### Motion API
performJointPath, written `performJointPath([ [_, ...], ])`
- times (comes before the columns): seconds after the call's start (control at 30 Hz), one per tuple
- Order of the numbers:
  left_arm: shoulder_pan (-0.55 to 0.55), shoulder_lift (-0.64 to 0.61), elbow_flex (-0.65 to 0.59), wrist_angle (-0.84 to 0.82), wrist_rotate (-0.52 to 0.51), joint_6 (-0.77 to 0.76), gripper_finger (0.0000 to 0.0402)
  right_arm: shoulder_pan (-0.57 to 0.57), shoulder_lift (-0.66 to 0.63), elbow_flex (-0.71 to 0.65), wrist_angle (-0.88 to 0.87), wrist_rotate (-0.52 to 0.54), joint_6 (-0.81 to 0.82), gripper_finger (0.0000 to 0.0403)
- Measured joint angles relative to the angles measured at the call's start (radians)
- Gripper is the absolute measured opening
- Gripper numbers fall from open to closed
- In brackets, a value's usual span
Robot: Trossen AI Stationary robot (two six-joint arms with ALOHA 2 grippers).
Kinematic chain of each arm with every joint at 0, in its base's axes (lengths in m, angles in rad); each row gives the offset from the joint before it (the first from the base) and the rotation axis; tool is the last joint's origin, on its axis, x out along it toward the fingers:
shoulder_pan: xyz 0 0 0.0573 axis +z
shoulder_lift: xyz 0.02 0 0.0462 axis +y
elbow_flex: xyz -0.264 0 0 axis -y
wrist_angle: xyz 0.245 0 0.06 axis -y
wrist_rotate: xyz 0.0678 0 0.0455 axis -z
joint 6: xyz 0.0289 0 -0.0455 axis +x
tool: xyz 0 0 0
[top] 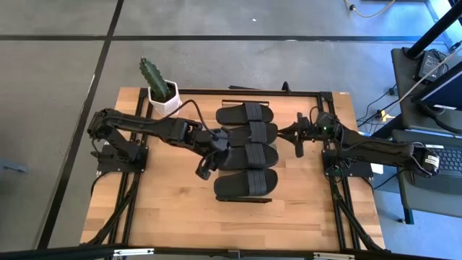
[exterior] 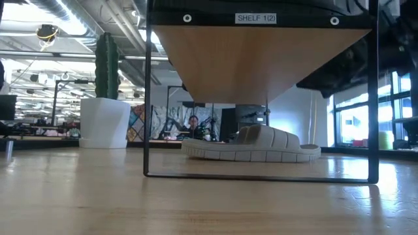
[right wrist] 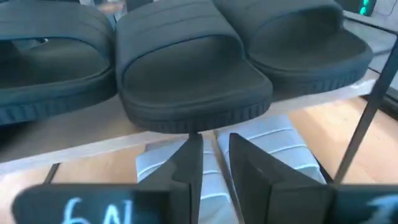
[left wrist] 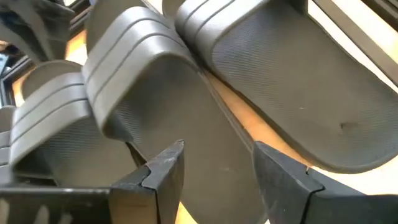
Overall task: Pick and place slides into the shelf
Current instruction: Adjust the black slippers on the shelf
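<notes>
Four black slides [top: 247,148] lie side by side on the shelf's wood top [exterior: 261,59]. A pale beige slide [exterior: 251,145] rests sole-down on the table under the shelf, and it also shows below the plank edge [right wrist: 74,149] as the beige slide [right wrist: 273,140]. My left gripper [top: 206,165] is open at the left, heel ends of the nearer black slides, and its fingers [left wrist: 158,171] stand on either side of one heel [left wrist: 211,180]. My right gripper [top: 299,134] hovers at the shelf's right side at plank height, its fingers [right wrist: 245,158] a narrow gap apart, holding nothing. My left gripper comes angled down from the table's left, and its open fingers straddle the heel end [left wrist: 211,180] of a black slide lying on the shelf top. Whether either finger touches the slide, I cannot tell.
A cactus in a white pot [top: 162,92] stands at the table's far left, behind the left arm. Bare tabletop [top: 173,217] lies toward the near edge. The shelf's thin dark legs [exterior: 146,98] frame the low space. A person sits far off in the room [exterior: 193,125].
</notes>
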Motion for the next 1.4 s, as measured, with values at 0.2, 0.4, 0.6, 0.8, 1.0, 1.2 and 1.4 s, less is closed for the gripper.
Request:
performJointPath([
  [0.2,-0.001,-0.005,0.0,0.006,0.039,-0.045,0.0177,0.001,-0.031,0.222,-0.374,0.112,-0.056,0.008],
  [0.4,0.029,-0.018,-0.052,0.056,0.065,-0.113,0.0177,0.001,-0.057,0.382,-0.702,0.251,-0.055,0.008],
  [0.6,0.039,-0.182,-0.307,0.261,0.067,-0.206,0.0177,0.008,-0.116,0.425,-0.766,0.195,-0.054,0.008],
  [0.8,0.011,-0.437,-0.698,0.673,-0.004,-0.266,0.0176,0.063,-0.171,0.424,-0.777,0.139,-0.097,0.008],
  [1.0,-0.017,-0.554,-1.004,1.013,-0.091,-0.314,0.0176,0.132,-0.144,0.422,-0.803,0.139,-0.104,0.008],
  [1.2,-0.015,-0.558,-1.195,1.271,-0.187,-0.378,0.0176,0.185,-0.074,0.422,-0.804,0.14,-0.1,0.008],
  [1.4,-0.014,-0.558,-1.262,1.352,-0.262,-0.407,0.0176,0.187,0.018,0.421,-0.808,0.192,-0.087,0.008],
])
